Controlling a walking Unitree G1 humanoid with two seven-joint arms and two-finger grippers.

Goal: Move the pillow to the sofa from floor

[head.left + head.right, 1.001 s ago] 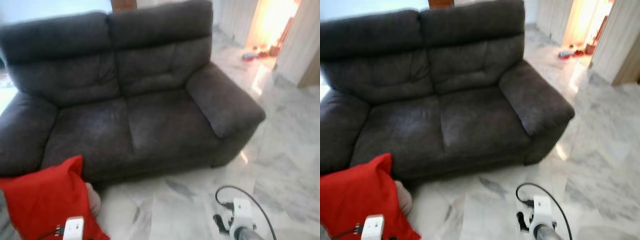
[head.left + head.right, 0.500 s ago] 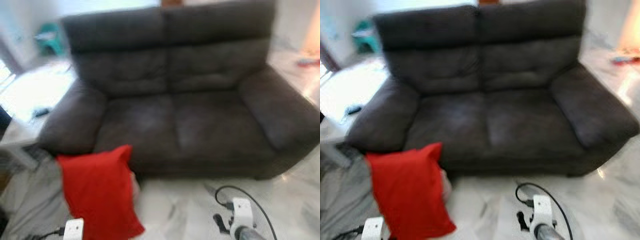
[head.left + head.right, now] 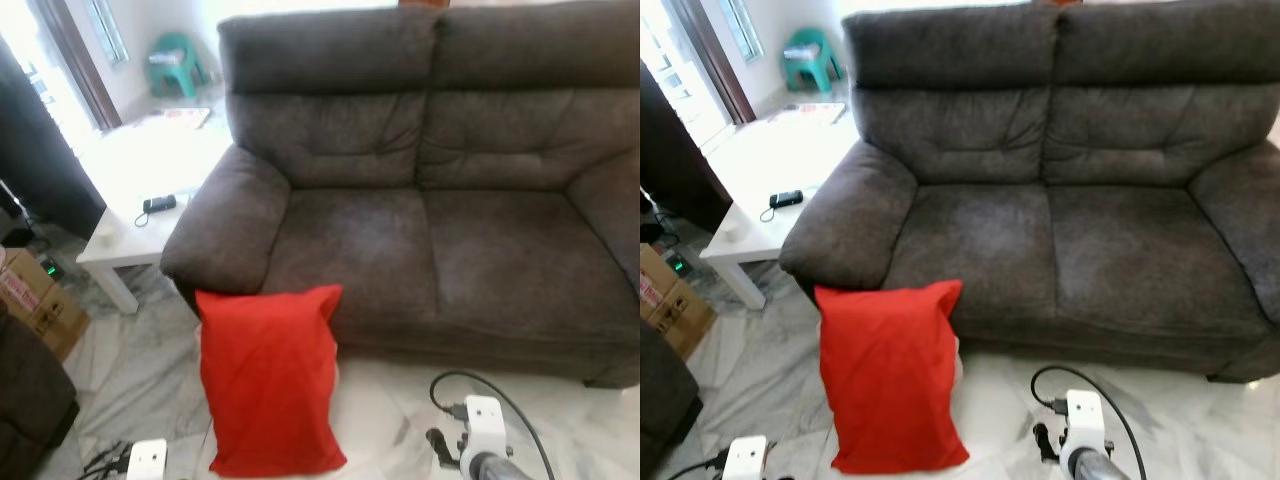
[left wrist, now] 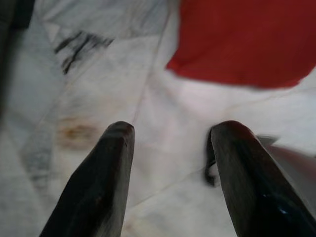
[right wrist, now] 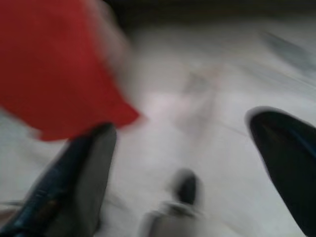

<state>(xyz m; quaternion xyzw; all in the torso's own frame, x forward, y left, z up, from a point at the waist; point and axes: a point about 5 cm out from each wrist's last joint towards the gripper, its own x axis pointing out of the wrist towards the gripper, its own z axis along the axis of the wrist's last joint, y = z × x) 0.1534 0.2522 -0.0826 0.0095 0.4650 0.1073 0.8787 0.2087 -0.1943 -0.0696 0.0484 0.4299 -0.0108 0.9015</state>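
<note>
A white marble floor with grey veins runs under a dark grey two-seat sofa; beside its arm stands a low white side table carrying a small black device, with cardboard boxes near it and a green stool at the far wall. In the head views, the red pillow stands on the floor, leaning against the sofa front just below the arm. The left wrist view shows the left gripper spread and empty above the marble, the pillow's lower edge ahead of its fingers. The right wrist view, blurred, shows the right gripper likewise parted and holding nothing, the pillow off to one side. The step in hand looks like the approach: the robot should probably square up to the pillow, bend, and take it from both sides, since soft fabric will sag if pinched at one corner.
</note>
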